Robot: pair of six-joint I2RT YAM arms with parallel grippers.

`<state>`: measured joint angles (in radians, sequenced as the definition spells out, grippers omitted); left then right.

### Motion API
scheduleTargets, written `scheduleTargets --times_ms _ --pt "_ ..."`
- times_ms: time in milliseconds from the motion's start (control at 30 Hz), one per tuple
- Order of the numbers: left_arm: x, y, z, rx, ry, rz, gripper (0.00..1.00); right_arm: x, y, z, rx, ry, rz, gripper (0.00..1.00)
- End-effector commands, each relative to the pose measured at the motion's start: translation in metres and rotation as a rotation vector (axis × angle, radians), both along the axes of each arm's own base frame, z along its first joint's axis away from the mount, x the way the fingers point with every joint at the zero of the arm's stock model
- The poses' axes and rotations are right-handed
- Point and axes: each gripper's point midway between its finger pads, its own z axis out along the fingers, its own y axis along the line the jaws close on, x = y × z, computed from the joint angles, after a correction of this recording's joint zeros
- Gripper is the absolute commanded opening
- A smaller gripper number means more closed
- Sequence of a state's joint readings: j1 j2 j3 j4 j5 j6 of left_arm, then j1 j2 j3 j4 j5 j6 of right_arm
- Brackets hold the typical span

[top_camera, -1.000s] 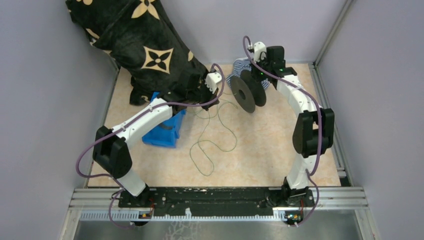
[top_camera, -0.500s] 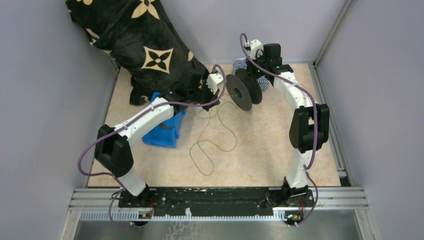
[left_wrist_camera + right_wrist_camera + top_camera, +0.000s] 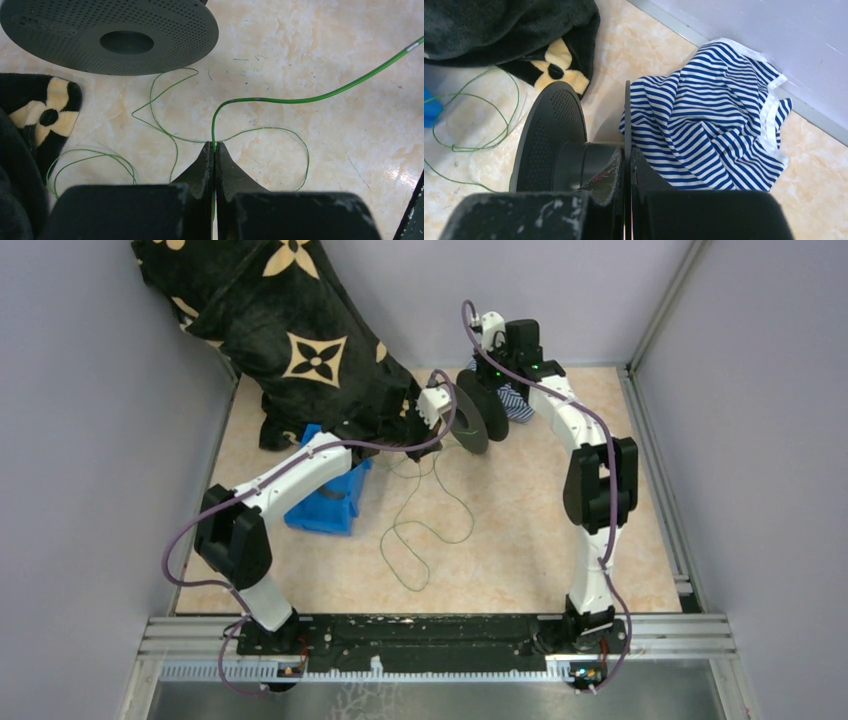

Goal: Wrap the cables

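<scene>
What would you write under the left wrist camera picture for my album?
Left gripper shut on the green cable, with the black spool just ahead.

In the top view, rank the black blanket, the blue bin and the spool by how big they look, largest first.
1. Black blanket, by far the largest.
2. Blue bin, partly covered.
3. Spool, seen at an angle; it looks close to the bin, so that order is unsure.
</scene>
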<state>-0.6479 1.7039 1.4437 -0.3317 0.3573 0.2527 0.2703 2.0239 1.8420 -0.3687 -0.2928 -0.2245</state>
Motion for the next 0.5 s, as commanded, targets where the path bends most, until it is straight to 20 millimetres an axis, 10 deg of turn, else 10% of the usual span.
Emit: scheduleTargets --times_ms 0,467 --pt "0.004 -0.003 0.009 -0.004 -0.025 -0.022 0.01 0.013 0.01 0.035 0.05 -0.078 -0.007 0.01" --pt "0.025 -0.001 0.004 0.049 -0.043 0.038 0.0 -0.011 -0.014 0.048 -0.019 -0.088 -0.057 0.34"
